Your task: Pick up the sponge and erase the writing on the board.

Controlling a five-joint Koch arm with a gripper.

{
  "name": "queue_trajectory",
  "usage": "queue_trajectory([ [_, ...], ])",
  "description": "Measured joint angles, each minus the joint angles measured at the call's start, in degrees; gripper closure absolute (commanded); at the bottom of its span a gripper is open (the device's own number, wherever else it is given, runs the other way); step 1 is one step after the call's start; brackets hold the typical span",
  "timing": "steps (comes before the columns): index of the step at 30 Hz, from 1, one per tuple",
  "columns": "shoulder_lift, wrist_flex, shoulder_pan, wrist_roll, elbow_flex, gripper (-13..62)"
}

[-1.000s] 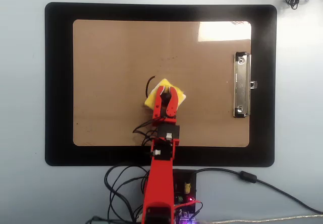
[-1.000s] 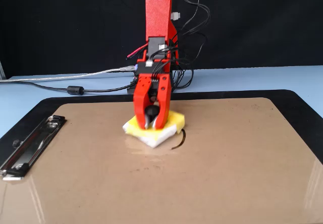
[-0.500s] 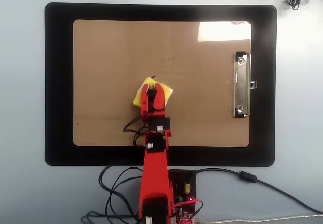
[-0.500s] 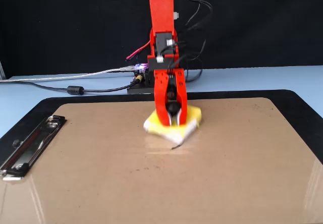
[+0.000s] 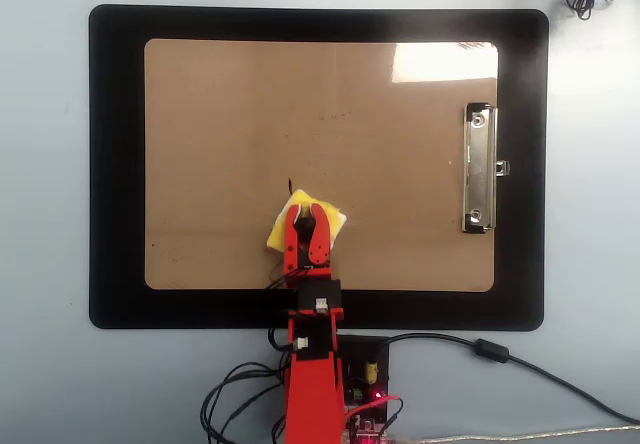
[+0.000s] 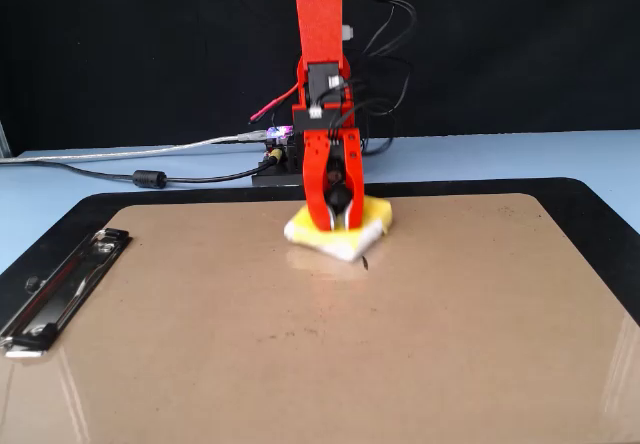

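A yellow and white sponge (image 5: 277, 232) lies on the brown clipboard board (image 5: 230, 114), near its edge closest to the arm. My red gripper (image 5: 308, 210) comes down on top of it with the jaws closed on it and holds it against the board. In the fixed view the gripper (image 6: 338, 228) stands upright over the sponge (image 6: 372, 220). A small dark pen mark (image 5: 290, 182) sits just beyond the sponge; it also shows in the fixed view (image 6: 368, 262). Fainter specks (image 5: 330, 117) lie farther out on the board.
The board rests on a black mat (image 5: 115, 164) on a pale blue table. A metal clip (image 5: 480, 169) sits at the board's right end in the overhead view and at the left in the fixed view (image 6: 60, 289). Cables (image 5: 450, 349) and a controller board (image 5: 365, 389) lie by the arm's base.
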Motion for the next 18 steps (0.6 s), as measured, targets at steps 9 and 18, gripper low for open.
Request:
queue_trajectory([
  [9,-17.0,2.2,-2.1,0.0,-18.6,57.4],
  [18,-25.0,-1.0,-3.1,-0.3,-23.0,57.4],
])
